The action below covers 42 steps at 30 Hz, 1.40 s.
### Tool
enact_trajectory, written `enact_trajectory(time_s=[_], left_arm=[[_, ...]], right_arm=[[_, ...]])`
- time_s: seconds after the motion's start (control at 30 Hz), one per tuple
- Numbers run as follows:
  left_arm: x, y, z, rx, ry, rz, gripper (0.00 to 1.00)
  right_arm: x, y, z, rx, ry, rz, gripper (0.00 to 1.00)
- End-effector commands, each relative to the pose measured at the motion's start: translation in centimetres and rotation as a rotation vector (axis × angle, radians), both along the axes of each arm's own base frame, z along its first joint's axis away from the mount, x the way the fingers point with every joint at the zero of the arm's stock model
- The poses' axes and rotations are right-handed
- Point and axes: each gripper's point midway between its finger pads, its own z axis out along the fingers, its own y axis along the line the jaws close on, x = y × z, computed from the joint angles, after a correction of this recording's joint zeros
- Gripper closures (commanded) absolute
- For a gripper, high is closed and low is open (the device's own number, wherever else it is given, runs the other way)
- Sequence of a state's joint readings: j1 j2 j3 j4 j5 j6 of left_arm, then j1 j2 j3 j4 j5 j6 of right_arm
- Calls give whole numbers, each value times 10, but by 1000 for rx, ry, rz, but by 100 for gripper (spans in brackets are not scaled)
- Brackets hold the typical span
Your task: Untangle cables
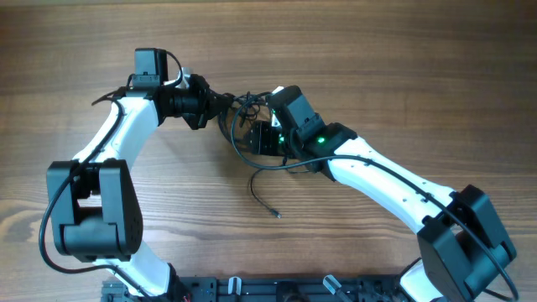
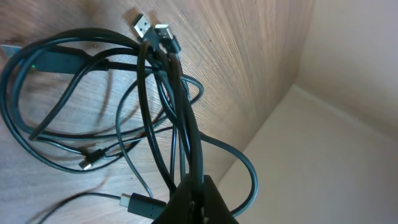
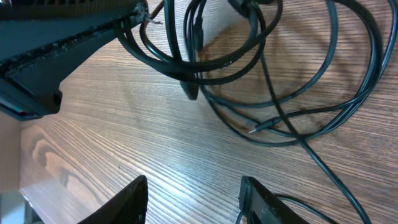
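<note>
- The left gripper [image 2: 196, 198] is clamped on a bundle of the cables [image 2: 180, 112] at the bottom centre of its wrist view. The strands run up from the shut jaws to the plugs [image 2: 149, 28] near the top. I read this as an anchor: one side of the knot is pinned so the other arm has something to pull against.
- In the overhead view the tangle sits upper middle, between the two wrists, with its loops held up off the table [image 1: 377, 67]. One loose end [image 1: 277, 216] trails down toward the centre.
- The right gripper [image 3: 193, 199] has its fingers parted with nothing between them, low in its own frame, just below the loops across the top. It is likely poised to choose a single strand.
- Several loops cross there, so closing could catch two strands at once.
</note>
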<state>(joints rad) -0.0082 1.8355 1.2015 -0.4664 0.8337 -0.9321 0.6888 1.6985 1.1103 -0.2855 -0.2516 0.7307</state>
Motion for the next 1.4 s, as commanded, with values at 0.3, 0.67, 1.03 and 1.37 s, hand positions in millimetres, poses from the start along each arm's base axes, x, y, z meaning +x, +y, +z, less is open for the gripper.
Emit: enact_trajectory(time_s=[0.3,0.67,1.03,1.37], left_arm=[[-11,-13,7,-118,191,81,96],[-10,-11,5,-104,190,89,96],[-10,-11,5,-101,189,91,96],[-4,0,-6,-20,181,140,96]], right_arm=[[13,27,-40,-10,-47,6,51],[46,23,-25,-13,-198,-98,59],[42,27,-26,10,-163,-93,96],[-35,26,-57,0,157,164,95]])
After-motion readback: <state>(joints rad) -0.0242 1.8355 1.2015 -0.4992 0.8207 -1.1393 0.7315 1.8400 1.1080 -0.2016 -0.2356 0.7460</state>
